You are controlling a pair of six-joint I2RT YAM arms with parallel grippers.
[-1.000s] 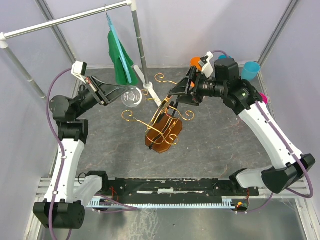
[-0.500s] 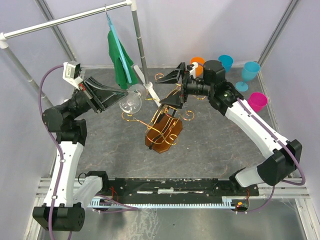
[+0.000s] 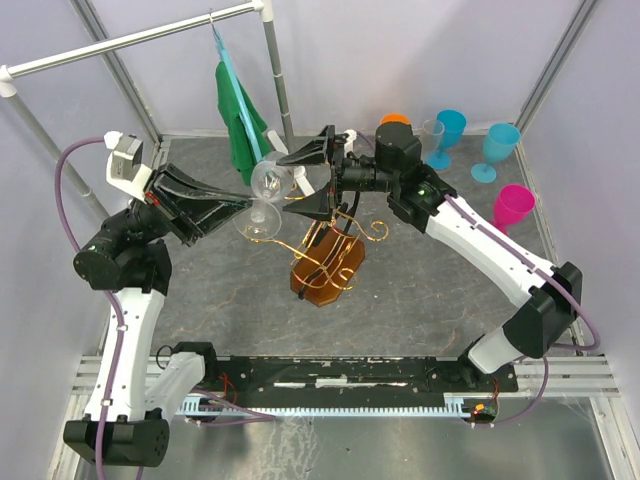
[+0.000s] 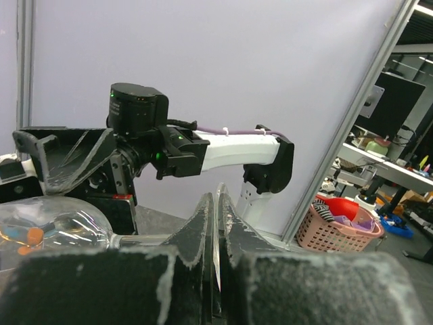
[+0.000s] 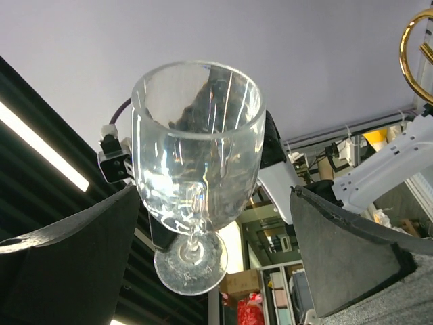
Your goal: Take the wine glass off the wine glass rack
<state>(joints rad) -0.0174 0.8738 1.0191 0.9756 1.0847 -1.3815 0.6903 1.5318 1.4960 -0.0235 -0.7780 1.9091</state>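
The right side has closed in

Since half a second back, the left gripper (image 3: 246, 202) has risen a little, carrying the wine glass (image 3: 268, 180) with it. The right gripper (image 3: 292, 182) has come left, off the top of the wine glass rack (image 3: 325, 262), to meet it.

At left, the left gripper is clenched on the stem. In its wrist view the fingers are pressed together and the bowl lies out to their left.

The wine glass is held up in the air and tilted; seen from above, the bowl is toward the far side and the foot toward the near side. The foot overlaps a gold scroll arm in the overhead view; I cannot tell whether they touch.

The right gripper is released, jaws spread only a little wider than the bowl, one finger on either side of it. The rim faces that wrist camera.

The wine glass rack stands on the grey table (image 3: 430, 290), amber base down, just right of the glass and nearer the arm bases. A pink cup (image 3: 513, 206) stands well apart at the far right.
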